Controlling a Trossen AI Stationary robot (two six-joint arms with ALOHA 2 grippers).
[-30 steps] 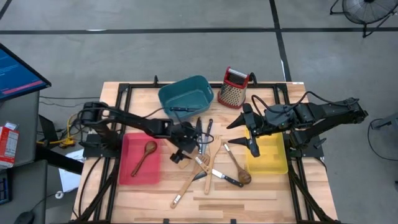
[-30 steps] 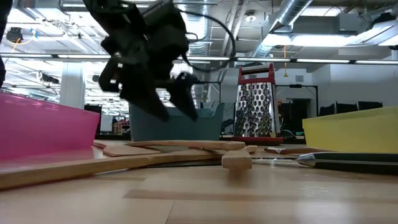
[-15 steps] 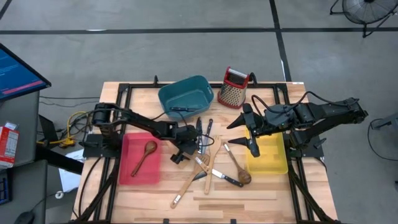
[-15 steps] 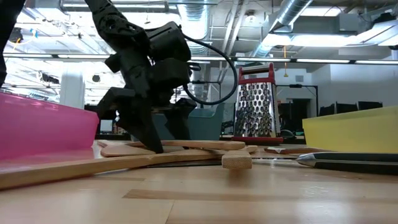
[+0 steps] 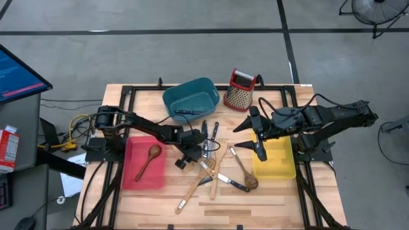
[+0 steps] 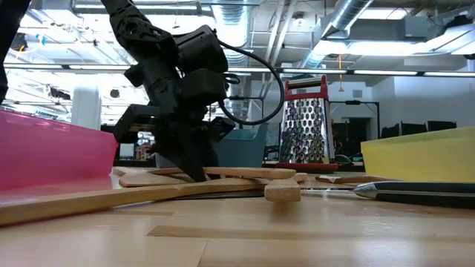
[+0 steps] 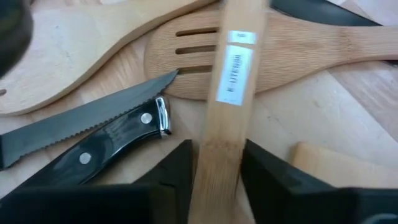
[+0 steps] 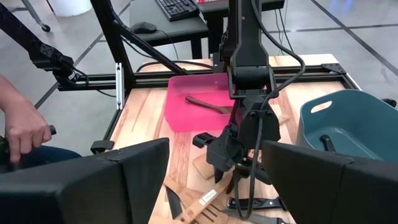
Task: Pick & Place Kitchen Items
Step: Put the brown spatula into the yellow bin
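I see the wooden surface [image 5: 268, 198] carrying three plastic bins: a teal bin [image 5: 189, 96] at the far side, a red bin [image 5: 134, 171] to the left and a yellow bin [image 5: 276, 163] to the right. A red-topped metal box grater [image 5: 239, 91] stands upright just beside the teal bin. Off the surface at the left, I make out a blue-lit monitor [image 5: 16, 71]. In the right wrist view, a person's hand [image 8: 22, 127] shows beyond the surface

On the table [image 5: 281, 191], a pile of utensils [image 5: 217, 167] is spread out between the two side bins, one [image 5: 131, 172] left, one [image 5: 284, 167] right. A third bin [image 5: 189, 97] and the box grater [image 5: 240, 90] are set behind it. One spoon [image 5: 151, 157] is lying in the left bin.
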